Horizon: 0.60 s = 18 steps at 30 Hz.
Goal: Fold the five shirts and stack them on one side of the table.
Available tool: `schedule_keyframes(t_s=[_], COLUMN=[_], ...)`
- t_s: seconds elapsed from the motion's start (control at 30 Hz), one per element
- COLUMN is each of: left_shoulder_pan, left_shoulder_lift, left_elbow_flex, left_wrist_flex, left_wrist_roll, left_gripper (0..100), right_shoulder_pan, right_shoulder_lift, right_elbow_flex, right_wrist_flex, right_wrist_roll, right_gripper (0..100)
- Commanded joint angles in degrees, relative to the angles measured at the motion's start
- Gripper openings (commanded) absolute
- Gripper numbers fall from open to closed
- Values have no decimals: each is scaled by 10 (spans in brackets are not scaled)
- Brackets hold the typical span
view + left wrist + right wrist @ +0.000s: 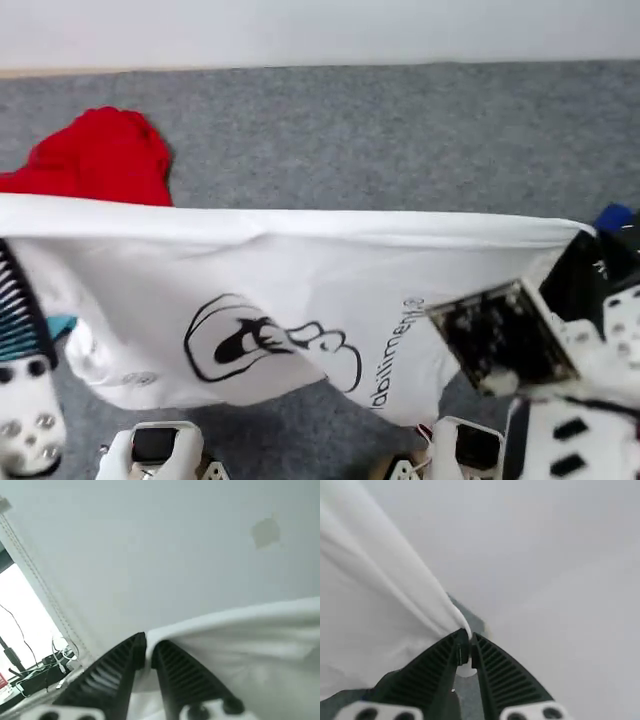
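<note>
Left pincer (148, 652) is squeezed almost shut. It holds a fold of the white shirt (235, 650) between its two black ridged fingers (112, 675). The cloth comes out right at the tips and spreads away from them. A stitched edge (45, 590) of the shirt runs past on one side of this pincer.

Right pincer (465, 647) is squeezed almost shut too. It pinches a bunched corner of the same white shirt at its tips. From there the cloth pulls away in long, tight folds. A small bit of white cloth pokes out between its fingers (507, 680), just behind the tips.

From the high view, the white shirt is held up and pulled wide from one side to the other. Its top edge is nearly straight. The rest hangs down loose toward the near side. I cannot tell if the bottom touches the grey tabletop (400, 130). A black drawing (262, 345) is on the front of the shirt. One arm (22, 340) is at one end of the shirt and another arm (590, 320) is at the other end.

A red shirt (100, 160) lies crumpled on the tabletop, at the far side, beyond the top edge of the white shirt. The white shirt hides its near part.
</note>
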Motion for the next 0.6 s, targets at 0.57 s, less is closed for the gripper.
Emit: schedule_keyframes(t_s=[0.57], left_shoulder_pan=[1], left_shoulder_lift=[1], left_elbow_flex=[774], left_wrist_flex=[-400], left_wrist_roll=[-10], left_gripper=[5], right_shoulder_pan=[-68], right_shoulder_lift=[182], right_elbow_flex=[411], right_wrist_flex=[-300], right_wrist_roll=[4], right_gripper=[10])
